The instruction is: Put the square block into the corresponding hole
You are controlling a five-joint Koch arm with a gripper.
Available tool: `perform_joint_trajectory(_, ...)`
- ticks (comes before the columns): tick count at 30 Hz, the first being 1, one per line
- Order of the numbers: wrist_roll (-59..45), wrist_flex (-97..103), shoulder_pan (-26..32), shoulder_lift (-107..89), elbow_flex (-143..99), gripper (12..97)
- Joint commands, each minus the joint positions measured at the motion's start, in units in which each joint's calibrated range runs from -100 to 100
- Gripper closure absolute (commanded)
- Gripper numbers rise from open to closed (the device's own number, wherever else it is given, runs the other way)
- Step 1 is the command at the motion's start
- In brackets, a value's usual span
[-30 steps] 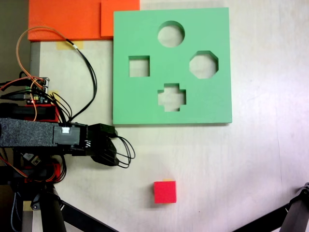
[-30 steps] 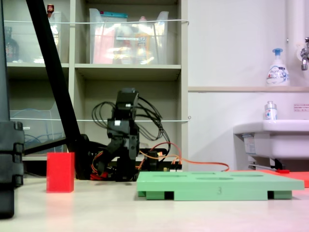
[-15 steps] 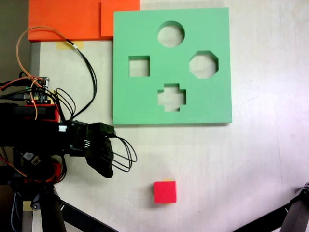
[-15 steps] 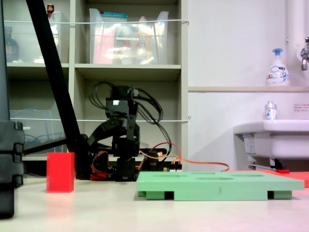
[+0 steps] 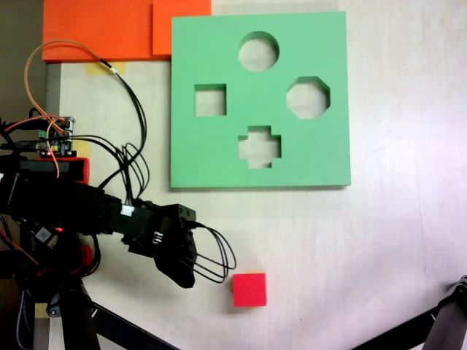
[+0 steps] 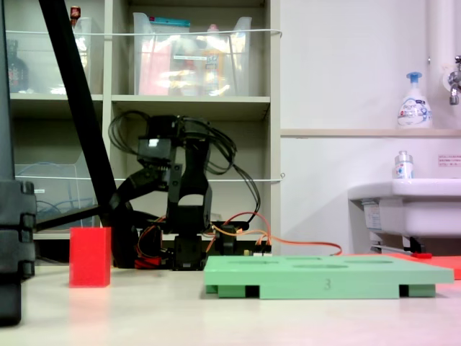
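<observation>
The square block, a red cube [image 5: 249,289], rests on the pale table near the bottom edge of a fixed view; in a fixed view from the side the block [image 6: 90,256] stands at the left. The green board [image 5: 219,157] lies flat further up, its square hole [image 5: 210,100] on the left side. My black gripper [image 5: 185,275] hangs a short way left of the cube, apart from it, tip angled toward it. Its jaws overlap in a dark mass, so their state is unclear. From the side the arm [image 6: 176,187] is raised above the table behind the cube.
The board also has round [image 5: 258,51], octagonal [image 5: 307,98] and cross-shaped [image 5: 259,146] cutouts. Orange foam sheets [image 5: 109,29] lie at the top left. Loose cables [image 5: 135,109] and a circuit board [image 5: 58,142] sit by the arm's base. Black tripod legs [image 5: 445,328] cross the bottom corners.
The arm has reached out, carrying the gripper right and down in the top-down view, closer to the red cube. From the side, its head has swung left. Cube and board are unmoved.
</observation>
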Motion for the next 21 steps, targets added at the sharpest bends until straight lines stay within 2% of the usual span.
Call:
perform_joint_trajectory(1,-1.6,-0.7,-1.0,1.6,4.5,43.8)
perform_joint_trajectory(11,-6.2,-3.6,-6.0,15.5,15.2,44.4)
perform_joint_trajectory(21,-6.5,-3.6,-5.8,29.2,25.3,41.7)
